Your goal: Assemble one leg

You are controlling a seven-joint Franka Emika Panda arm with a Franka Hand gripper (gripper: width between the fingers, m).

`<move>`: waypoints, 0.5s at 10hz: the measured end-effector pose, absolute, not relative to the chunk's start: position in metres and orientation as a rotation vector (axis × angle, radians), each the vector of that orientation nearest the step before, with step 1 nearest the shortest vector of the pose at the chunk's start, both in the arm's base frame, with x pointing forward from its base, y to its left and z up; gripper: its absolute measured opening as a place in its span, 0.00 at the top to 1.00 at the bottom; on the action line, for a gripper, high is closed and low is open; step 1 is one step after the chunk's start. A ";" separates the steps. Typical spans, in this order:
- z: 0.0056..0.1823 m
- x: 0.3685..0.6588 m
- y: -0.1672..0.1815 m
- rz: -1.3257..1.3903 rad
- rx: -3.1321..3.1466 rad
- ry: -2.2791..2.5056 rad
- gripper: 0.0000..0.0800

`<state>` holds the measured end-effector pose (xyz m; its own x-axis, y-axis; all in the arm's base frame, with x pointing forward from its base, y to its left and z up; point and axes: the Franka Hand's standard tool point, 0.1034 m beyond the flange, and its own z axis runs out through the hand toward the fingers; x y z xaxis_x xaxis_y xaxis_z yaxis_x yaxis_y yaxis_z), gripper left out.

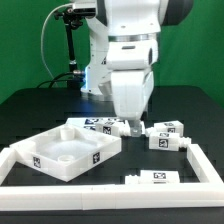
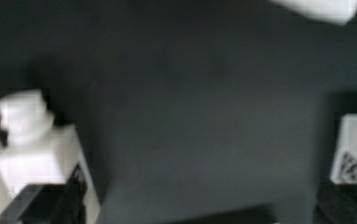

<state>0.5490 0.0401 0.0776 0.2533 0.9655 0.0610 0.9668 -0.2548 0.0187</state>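
Several white legs with square tags lie on the black table. One pair (image 1: pixel 166 135) lies to the exterior view's right of my gripper (image 1: pixel 136 126). Another leg (image 1: pixel 98 124) lies just to its left, and one (image 1: pixel 155 178) lies near the front wall. The gripper is low over the table, between these legs. In the wrist view the gripper (image 2: pixel 196 212) is open and empty, with only bare table between the jaws. One leg (image 2: pixel 29 140) lies just outside one finger (image 2: pixel 42 205). Another tagged white part (image 2: pixel 356 150) lies outside the other.
The large white square tray-like panel (image 1: pixel 62 152) lies at the exterior view's left. A low white wall (image 1: pixel 205 165) runs along the front and the right side of the work area. A black stand with cables (image 1: pixel 68 50) rises at the back left.
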 end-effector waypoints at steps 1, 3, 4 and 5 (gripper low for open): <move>0.076 0.546 0.036 -0.085 -2.474 -1.893 0.19; 0.076 0.547 0.035 -0.086 -2.477 -1.890 0.19; 0.076 0.548 0.034 -0.087 -2.475 -1.894 0.19; 0.079 0.561 0.030 -0.106 -2.472 -1.908 0.19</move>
<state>0.5608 0.0299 0.0785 0.2521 0.9656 0.0640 0.9667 -0.2542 0.0276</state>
